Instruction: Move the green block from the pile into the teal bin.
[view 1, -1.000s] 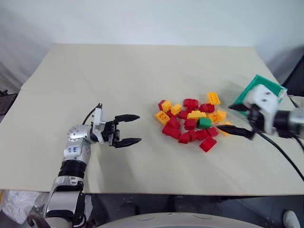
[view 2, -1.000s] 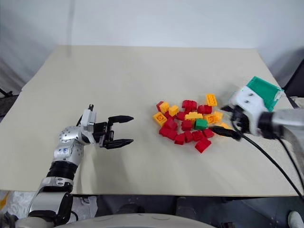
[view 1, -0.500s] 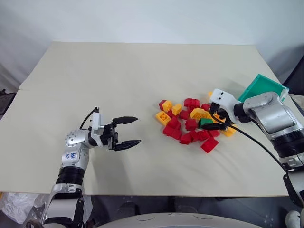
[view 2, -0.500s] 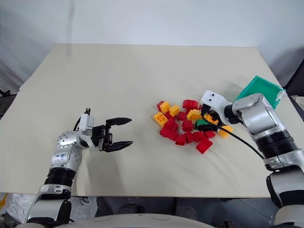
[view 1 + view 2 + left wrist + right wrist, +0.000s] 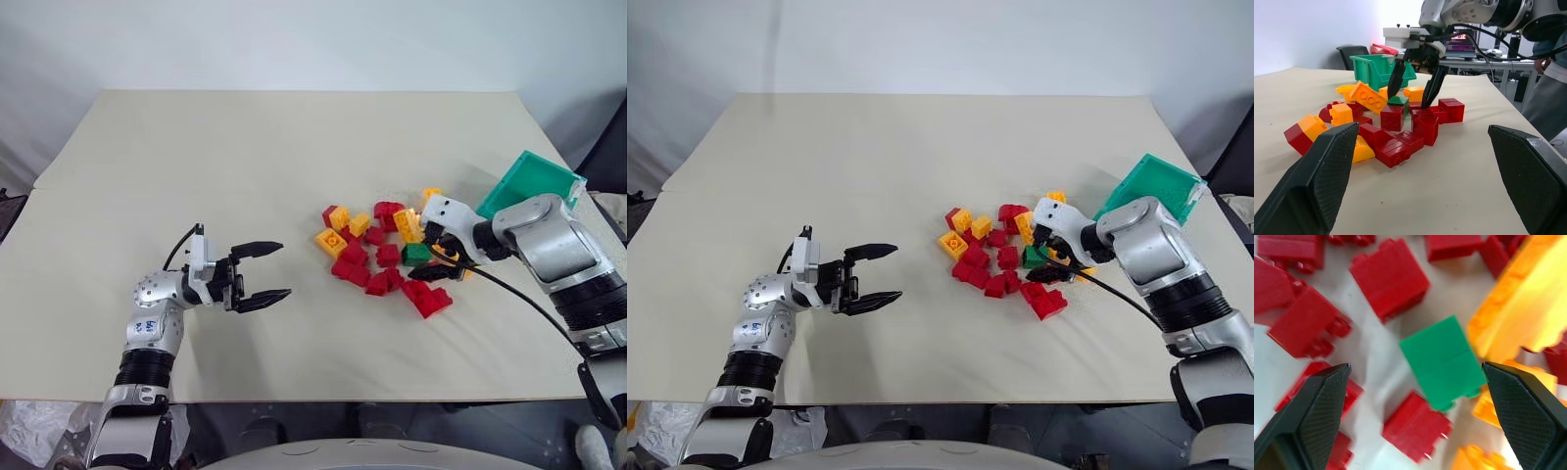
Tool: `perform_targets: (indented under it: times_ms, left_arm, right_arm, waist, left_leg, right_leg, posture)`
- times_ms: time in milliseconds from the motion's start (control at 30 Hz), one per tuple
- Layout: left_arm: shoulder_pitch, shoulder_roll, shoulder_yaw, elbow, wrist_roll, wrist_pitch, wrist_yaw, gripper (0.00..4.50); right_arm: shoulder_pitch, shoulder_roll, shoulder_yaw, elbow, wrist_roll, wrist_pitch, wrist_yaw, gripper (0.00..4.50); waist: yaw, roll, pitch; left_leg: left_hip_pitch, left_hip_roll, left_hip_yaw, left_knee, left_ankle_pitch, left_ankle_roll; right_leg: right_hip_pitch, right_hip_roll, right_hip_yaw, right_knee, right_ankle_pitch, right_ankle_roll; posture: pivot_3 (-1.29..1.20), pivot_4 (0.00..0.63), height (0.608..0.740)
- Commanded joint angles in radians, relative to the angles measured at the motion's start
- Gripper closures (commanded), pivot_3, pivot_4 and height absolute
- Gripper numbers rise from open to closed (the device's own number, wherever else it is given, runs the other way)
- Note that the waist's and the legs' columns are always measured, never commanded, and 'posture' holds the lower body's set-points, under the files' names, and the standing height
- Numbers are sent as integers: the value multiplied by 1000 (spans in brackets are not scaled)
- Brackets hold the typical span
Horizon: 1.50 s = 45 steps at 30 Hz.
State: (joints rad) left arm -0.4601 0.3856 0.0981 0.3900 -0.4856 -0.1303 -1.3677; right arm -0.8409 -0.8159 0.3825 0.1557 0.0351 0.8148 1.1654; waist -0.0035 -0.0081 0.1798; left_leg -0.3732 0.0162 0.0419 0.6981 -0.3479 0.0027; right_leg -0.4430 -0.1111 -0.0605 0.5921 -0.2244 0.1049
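**A:** Status, head view?

**B:** Step in hand is the reach for the grasp. My right gripper [image 5: 440,262] is down over the pile [image 5: 385,250], fingers spread wide, nothing held. The green block [image 5: 418,255] lies within the pile, on the table [image 5: 245,157], between my fingers. The teal bin [image 5: 530,183] sits tilted beyond the pile, well apart from the block. My left gripper [image 5: 263,272] hovers open and empty, well clear of the pile on the far side from the bin.

**A:** Left wrist view?

**B:** My right gripper's two fingers [image 5: 1397,78] straddle the green block [image 5: 1399,101], tips just above the red bricks [image 5: 1393,117] around it. Bin is behind the pile.

**A:** Right wrist view?

**B:** Block [image 5: 1444,361] is off-centre between my pads [image 5: 1305,416], not touched by either. A yellow-orange brick [image 5: 1518,308] sits tight against one side of it, a red brick just beside another.

**A:** Next?

**B:** My read: go a little lower, close on the green only, keep the far pad from catching the yellow-orange one. Then lift and carry to the bin.
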Motion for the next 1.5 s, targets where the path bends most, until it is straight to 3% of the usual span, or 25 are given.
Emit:
perform_targets:
  times_ms: [33,67,167,400,433,633,833,1033,1233,1267,1500]
  left_arm:
    - [-10,-6,-1,-31,-12,-6,4,0]
    - [-12,-7,-1,-30,-11,-6,3,0]
    - [-13,-9,-2,-34,-10,-2,3,0]
    - [-34,-16,-13,-34,-3,3,9,0]
    - [-39,-19,-17,-34,1,1,11,0]
    - [-127,-70,-70,-11,70,-21,96,0]
    - [-232,-143,-123,36,152,-24,214,0]
    - [-339,-221,-165,116,225,-32,311,0]
    - [-417,-270,-172,214,260,-63,358,0]
    - [-432,-275,-171,232,265,-66,368,0]
    - [-446,-258,-164,239,279,9,430,0]
  right_arm:
    - [1,35,-16,40,6,4,-17,16]
    - [-4,45,-16,57,-1,0,-28,16]
    - [-12,47,-26,48,-3,-1,-32,604]
    - [1,-16,-123,-66,32,44,-57,2997]
    - [6,-22,-144,-85,40,51,-65,3047]
    - [76,-68,-361,-176,70,76,-192,3041]
    - [136,-126,-506,-127,39,35,-356,3041]
    - [102,-149,-541,40,-4,-51,-484,3041]
    - [25,-117,-491,302,-53,-224,-565,3041]
    - [5,-107,-479,348,-65,-241,-582,2326]
    - [-33,-96,-460,392,-64,-308,-568,188]
  waist:
    - [1,0,0]
    - [1,0,0]
    - [0,0,0]
    - [2,0,0]
    - [3,0,0]
    - [23,0,0]
    - [29,0,0]
    - [27,0,0]
    - [24,0,0]
    - [23,0,0]
    - [24,1,0]
  left_leg:
    - [0,0,0,0,0,0]
    - [0,0,0,0,0,0]
    - [0,0,0,0,1,-2]
    - [-1,0,1,0,1,-2]
    - [-1,0,1,0,1,-2]
    - [-3,-1,0,0,1,-1]
    - [-3,-2,2,0,0,0]
    - [-3,-2,3,0,0,0]
    - [-2,-2,6,-1,0,1]
    - [-2,-2,6,-1,0,1]
    - [-2,-2,8,-1,0,1]
  right_leg:
    - [0,0,0,0,0,0]
    - [0,0,0,0,0,0]
    - [0,0,0,0,0,0]
    - [-1,0,1,-1,1,1]
    - [-1,0,1,-1,1,1]
    - [-1,-1,0,-3,1,2]
    - [-1,-1,1,-4,2,3]
    - [-1,-1,2,-5,2,4]
    - [-1,0,5,-6,3,5]
    - [-1,0,5,-6,3,5]
    - [-1,0,7,-8,4,7]
  posture:
    - [0,150,740]
    - [0,150,740]
    - [0,150,740]
    - [0,150,740]
    - [0,150,740]
    - [0,150,740]
    - [0,150,740]
    - [0,150,740]
    - [0,150,740]
    - [0,150,740]
    - [0,150,740]
